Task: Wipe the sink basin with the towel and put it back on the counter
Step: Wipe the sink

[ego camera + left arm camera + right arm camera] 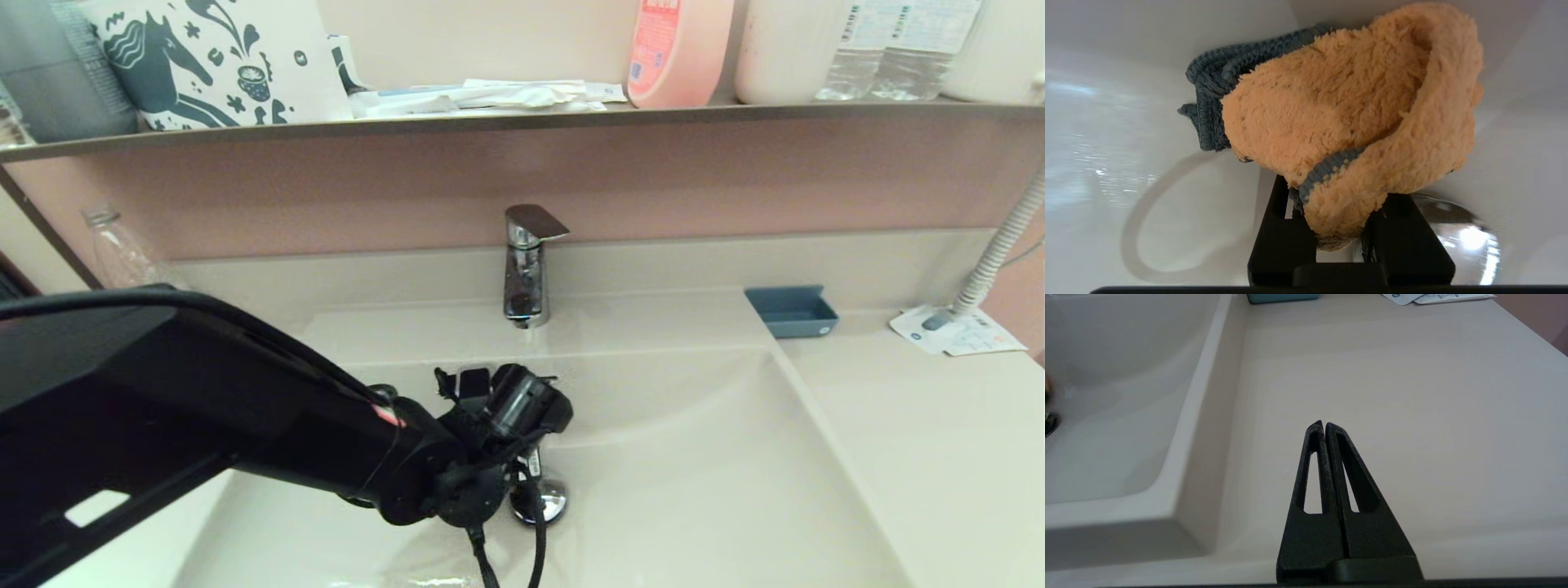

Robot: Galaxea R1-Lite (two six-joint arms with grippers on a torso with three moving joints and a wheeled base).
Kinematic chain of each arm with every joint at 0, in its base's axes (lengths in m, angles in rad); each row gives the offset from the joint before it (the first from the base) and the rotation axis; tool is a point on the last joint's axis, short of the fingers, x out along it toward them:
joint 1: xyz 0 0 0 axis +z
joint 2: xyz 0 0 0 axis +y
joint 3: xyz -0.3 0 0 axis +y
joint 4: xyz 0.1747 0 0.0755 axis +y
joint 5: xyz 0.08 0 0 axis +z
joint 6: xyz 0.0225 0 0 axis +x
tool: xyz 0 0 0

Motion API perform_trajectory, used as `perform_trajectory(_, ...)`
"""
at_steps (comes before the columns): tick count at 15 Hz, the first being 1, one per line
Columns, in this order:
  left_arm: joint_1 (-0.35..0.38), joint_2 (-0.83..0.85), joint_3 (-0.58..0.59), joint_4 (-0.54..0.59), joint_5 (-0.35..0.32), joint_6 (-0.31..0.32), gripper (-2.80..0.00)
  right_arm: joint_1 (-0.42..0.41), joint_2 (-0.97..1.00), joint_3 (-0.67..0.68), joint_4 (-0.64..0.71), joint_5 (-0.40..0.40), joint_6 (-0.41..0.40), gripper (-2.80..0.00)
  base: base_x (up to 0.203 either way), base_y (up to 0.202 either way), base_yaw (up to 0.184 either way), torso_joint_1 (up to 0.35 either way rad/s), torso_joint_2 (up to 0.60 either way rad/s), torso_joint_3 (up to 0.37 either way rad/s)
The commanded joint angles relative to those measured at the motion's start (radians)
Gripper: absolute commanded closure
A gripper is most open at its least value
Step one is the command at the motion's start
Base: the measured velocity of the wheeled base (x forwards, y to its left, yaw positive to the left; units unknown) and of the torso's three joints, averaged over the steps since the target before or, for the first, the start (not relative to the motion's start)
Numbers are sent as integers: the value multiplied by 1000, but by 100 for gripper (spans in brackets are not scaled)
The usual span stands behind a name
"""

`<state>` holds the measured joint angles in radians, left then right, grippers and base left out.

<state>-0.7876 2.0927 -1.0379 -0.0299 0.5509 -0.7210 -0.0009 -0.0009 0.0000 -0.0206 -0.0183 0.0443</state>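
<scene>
One orange towel [1355,122] pinched in left gripper [1339,228] fingers, low in sink basin [694,490], drain plug [553,502] at 4 o'clock. Best wiped flat, with light pressure. Right gripper [1325,426] closed empty over counter [1412,416].

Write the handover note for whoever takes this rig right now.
Left gripper: jaws shut on the towel, down inside the sink basin close to the drain plug.
Right gripper: jaws shut, empty, parked over the counter right of the basin.
Done: towel picked up and brought into the basin.
Left: finish wiping, then put the towel back on the counter.
</scene>
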Motion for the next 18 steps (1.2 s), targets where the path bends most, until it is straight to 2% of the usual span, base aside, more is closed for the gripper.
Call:
perform_trajectory(1, -31, 27, -30, 10, 4, -7, 0, -1, 1, 0, -1, 0, 0, 0, 0, 0, 0, 0, 0, 0)
perform_trajectory(6, -89, 89, -151, 46, 27, -43, 0, -1, 1, 0, -1, 0, 0, 0, 0, 0, 0, 0, 0, 0)
perform_trajectory(11, -163, 139, -316, 167, 27, -78, 0, 0, 1, 0, -1, 0, 0, 0, 0, 0, 0, 0, 0, 0)
perform_trajectory(14, -203, 155, -396, 267, 30, -114, 0, -1, 1, 0, -1, 0, 0, 0, 0, 0, 0, 0, 0, 0)
perform_trajectory(18, -251, 149, -480, 486, 25, -195, 0, 0, 1, 0, -1, 0, 0, 0, 0, 0, 0, 0, 0, 0)
